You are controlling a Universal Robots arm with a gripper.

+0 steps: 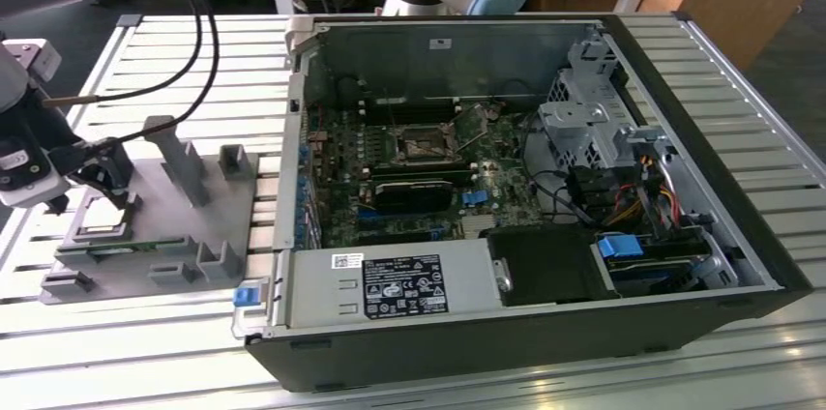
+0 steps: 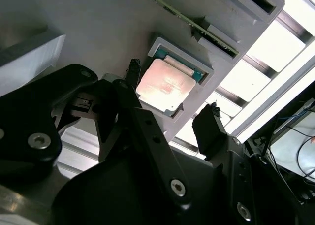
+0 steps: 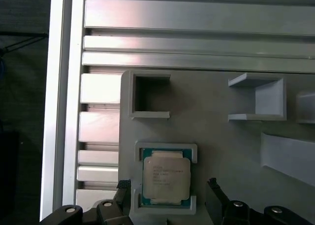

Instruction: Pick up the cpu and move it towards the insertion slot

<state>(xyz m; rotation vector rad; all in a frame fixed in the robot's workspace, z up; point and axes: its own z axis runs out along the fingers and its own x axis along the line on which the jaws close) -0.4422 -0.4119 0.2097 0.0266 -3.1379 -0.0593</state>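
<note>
Open PC case, insertion slot inside, well apart from the grey fixture. Gripper low over a fixture pocket, jaws spread either side of the cpu lying flat in it, apparently not touching. Best to centre up and stay square so both edges get pinched at once.

A grey plastic fixture with upright posts is seen on the slatted metal worktop, just beside an open black computer case in which a motherboard, power supply and drive cage are housed.
</note>
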